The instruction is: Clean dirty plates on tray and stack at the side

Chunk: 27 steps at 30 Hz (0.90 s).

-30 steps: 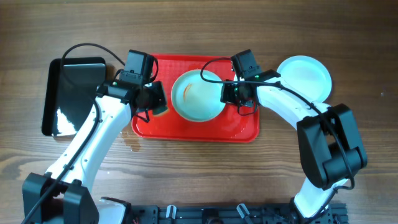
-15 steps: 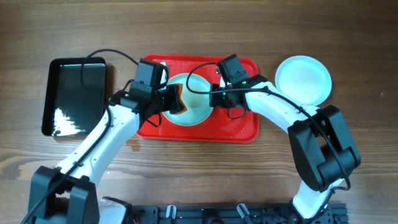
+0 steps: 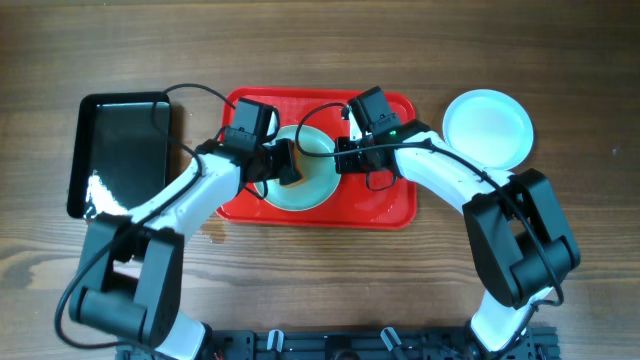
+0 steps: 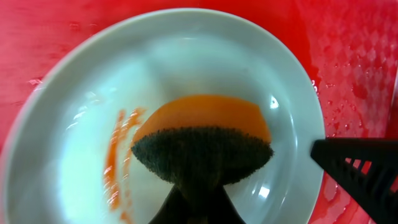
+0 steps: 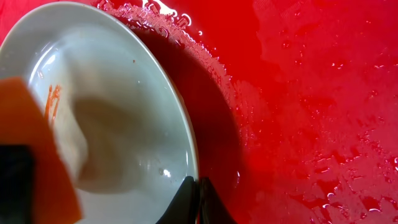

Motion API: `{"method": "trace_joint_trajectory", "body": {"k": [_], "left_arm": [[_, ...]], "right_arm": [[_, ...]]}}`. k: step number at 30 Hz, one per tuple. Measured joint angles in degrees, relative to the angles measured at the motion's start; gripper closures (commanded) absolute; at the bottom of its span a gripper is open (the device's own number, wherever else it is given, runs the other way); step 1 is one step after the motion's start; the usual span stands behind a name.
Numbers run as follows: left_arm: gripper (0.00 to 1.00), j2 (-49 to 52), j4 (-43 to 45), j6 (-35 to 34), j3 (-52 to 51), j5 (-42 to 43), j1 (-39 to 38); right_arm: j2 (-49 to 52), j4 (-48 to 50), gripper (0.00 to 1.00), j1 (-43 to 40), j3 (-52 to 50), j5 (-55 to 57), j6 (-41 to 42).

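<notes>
1. tray (image 3: 390, 205): solid red, faint diamond texture, wet sheen.
2. plate on the tray (image 4: 186, 56): pale mint-white, with thin orange-brown streaks (image 4: 115, 155) left of centre in the left wrist view.
3. sponge (image 4: 205, 115): orange body, dark grey-black scouring face.
4. second plate (image 3: 488, 128), upper right of the overhead view: plain white.
5. small tray (image 3: 120, 150), left side of the overhead view: glossy black.
6. table (image 3: 320, 40): brown wood grain.

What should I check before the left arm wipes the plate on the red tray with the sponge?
1. The left gripper is shut on the sponge: ok.
2. The right gripper pinches the rim of the dirty plate: ok.
3. The sponge touches the dirty plate: cannot tell.
4. The orange smear is wiped off: not ok, it shows beside the sponge.
5. The side plate, right of the red tray, is free for stacking: ok.
</notes>
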Motion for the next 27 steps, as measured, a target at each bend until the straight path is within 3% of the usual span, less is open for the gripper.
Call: {"method": "trace_joint_trajectory", "body": {"k": [14,20,27], "left_arm": [[0.96,3.3,2.9,-0.3,0.0,0.6,-1.2],[0.96,5.5,-0.8,-0.6,1.3,-7.6,-1.6],[0.96,6.4,-2.8,-0.7,2.9,-25.2,-1.7]], "right_arm": [[0.0,0.4,0.96,0.0,0.0,-0.1,0.1],[0.0,0.4,0.96,0.1,0.0,-0.9,0.0],[0.0,0.3,0.96,0.1,0.0,-0.9,0.0]]}}
